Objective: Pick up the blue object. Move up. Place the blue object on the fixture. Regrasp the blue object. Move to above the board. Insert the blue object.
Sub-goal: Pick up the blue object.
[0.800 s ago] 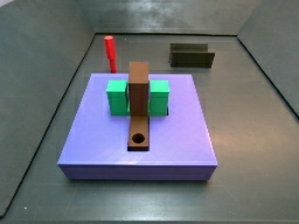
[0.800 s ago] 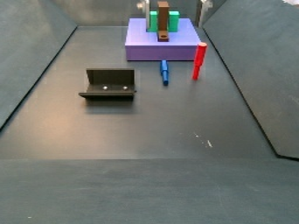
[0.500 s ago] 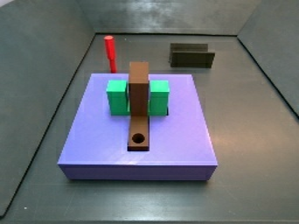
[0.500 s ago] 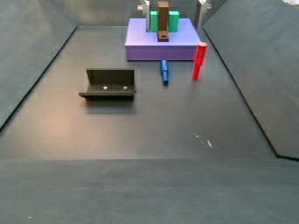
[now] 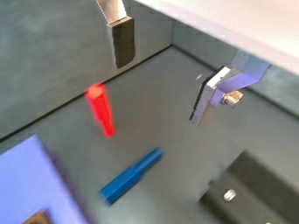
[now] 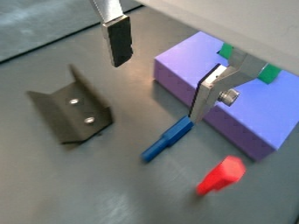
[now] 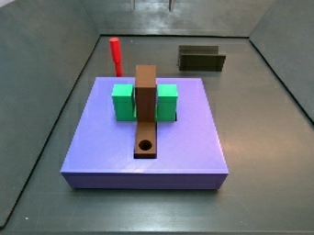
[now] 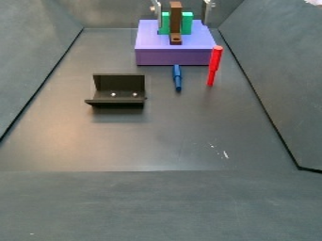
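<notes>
Wrist views: blue object (image 6: 169, 141) flat on floor, lengthwise beneath empty, spread gripper (image 6: 160, 70) fingers (image 6: 118, 42).

Open gripper (image 6: 158, 74) hangs clear above blue object (image 6: 167, 141); red peg (image 6: 219, 175) stands near beside it.

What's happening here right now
The gripper hangs open and empty above the floor, over the blue peg, which lies flat beside the purple platform and near the upright red peg. Nothing is picked up yet. The fixture stands empty, and the board lies across the platform, its hole unfilled.
</notes>
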{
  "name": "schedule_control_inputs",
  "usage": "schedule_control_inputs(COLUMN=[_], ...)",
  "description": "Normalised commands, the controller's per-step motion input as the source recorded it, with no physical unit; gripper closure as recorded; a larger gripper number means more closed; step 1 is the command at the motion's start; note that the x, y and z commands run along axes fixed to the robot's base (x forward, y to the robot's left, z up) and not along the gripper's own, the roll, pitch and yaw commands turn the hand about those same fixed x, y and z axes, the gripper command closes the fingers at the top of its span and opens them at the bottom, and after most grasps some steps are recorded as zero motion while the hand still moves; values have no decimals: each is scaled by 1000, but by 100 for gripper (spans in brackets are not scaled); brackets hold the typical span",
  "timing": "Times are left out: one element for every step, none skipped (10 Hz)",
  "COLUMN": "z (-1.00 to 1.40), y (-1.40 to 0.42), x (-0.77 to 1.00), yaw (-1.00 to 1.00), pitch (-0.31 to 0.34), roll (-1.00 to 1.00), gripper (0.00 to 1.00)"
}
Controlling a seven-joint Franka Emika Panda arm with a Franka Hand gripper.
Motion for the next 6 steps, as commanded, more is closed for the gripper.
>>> schedule_control_inputs(z=[-403,-429,-469,-511,-529,-471], y=[-909,-774,-637,-566,-429,-274], x=[49,69,26,154,151,151], yaw=[126,0,-37,-123,-223,-280], pitch=[-3,-63,-136,-153,-153,-113], roll=[0,0,0,7,49,143], gripper=[0,0,0,0,0,0])
